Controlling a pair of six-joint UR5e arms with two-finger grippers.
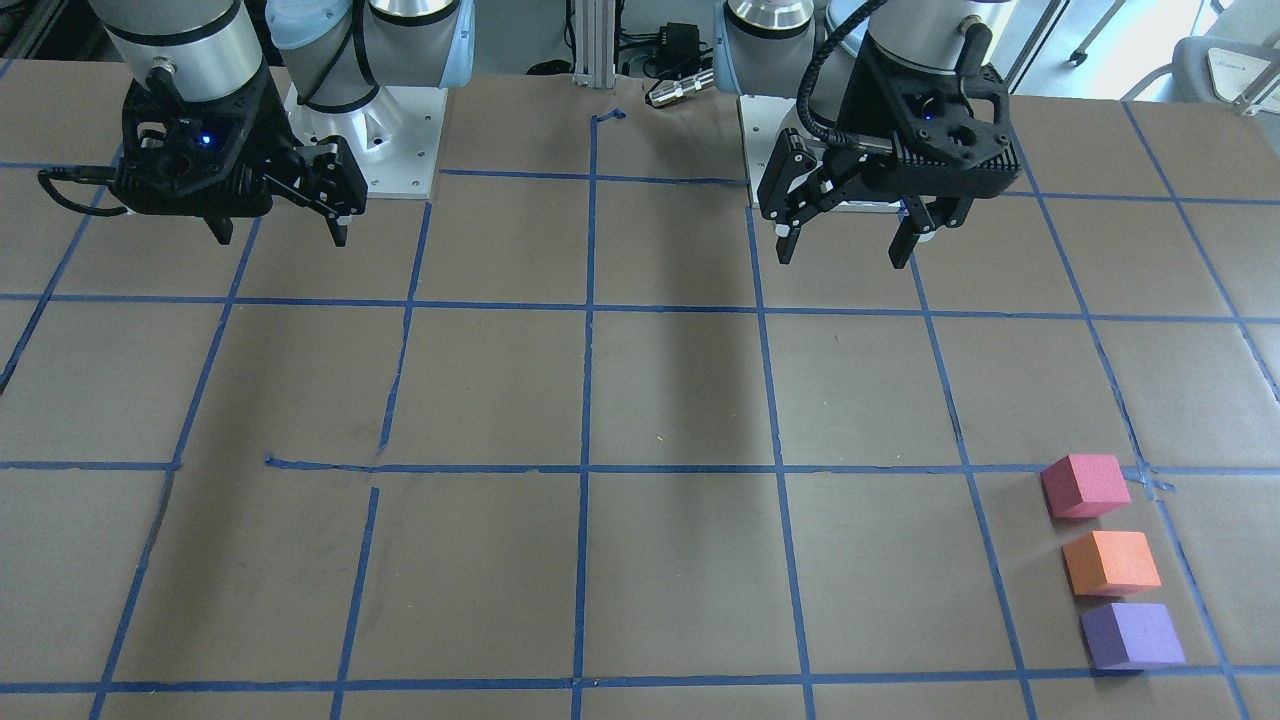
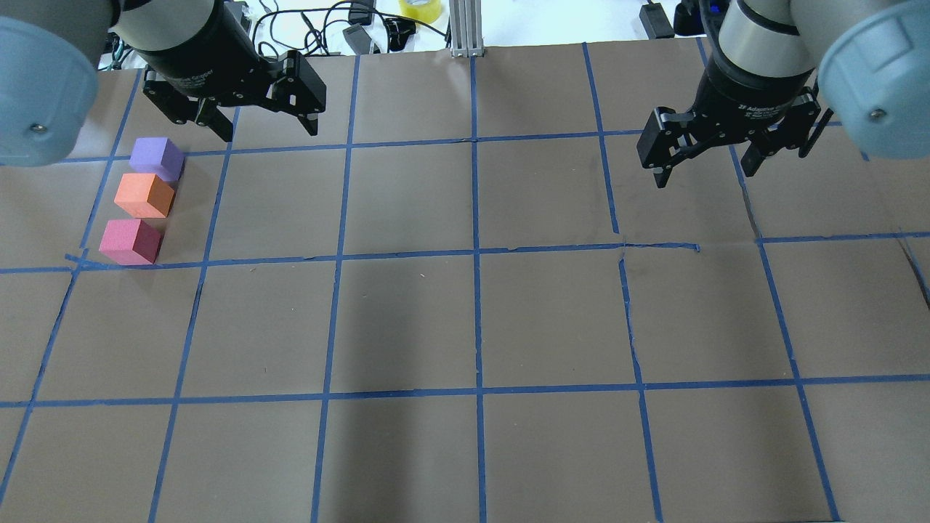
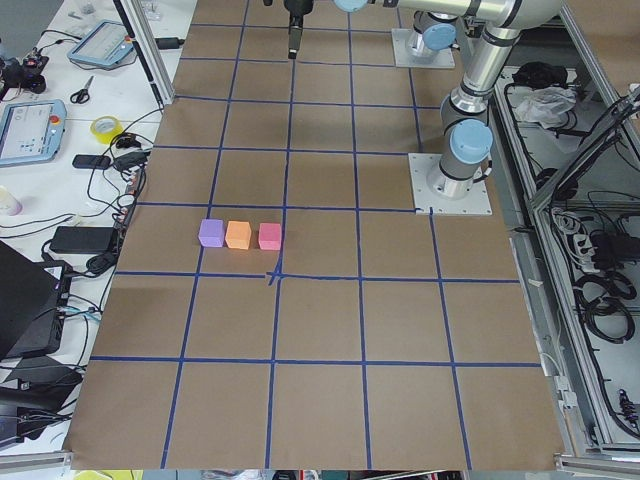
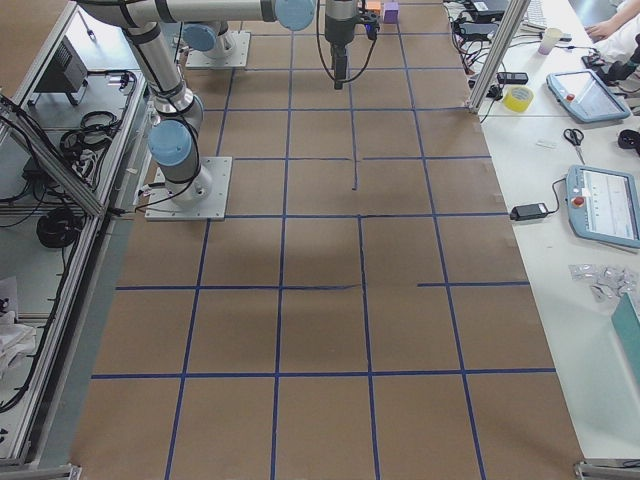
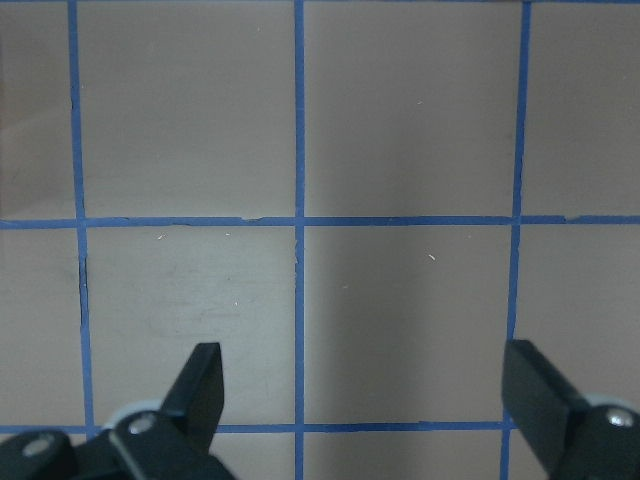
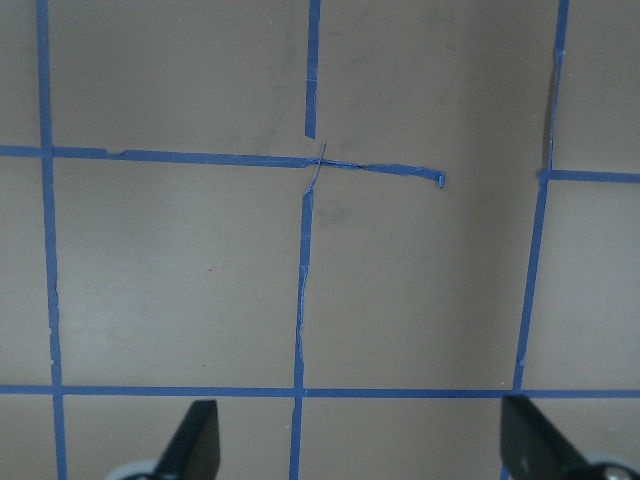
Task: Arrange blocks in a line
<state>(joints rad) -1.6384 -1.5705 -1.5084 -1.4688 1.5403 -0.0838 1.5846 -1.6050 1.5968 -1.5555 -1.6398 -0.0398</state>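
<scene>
Overhead exterior: purple block [image 2: 156, 157], orange block [image 2: 144, 195], pinkish-red block [image 2: 131, 241] sat in a close row outboard of the wide jaws of left gripper [image 2: 269, 131]; right gripper [image 2: 703, 176] likewise wide, empty, well apart. Looked light, soft foam; take flat opposite faces gently. Wrist views showed only bare table [image 5: 400, 150] between jaws, no blocks.

Item: left arm [image 2: 36, 80] and right arm [image 2: 872, 80], silver tubes, pale-blue joint caps; left gripper [image 2: 269, 132] and right gripper [image 2: 703, 176], black, white lettering, black cables.

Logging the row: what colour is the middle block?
The middle block is orange; clearest in overhead view.
</scene>
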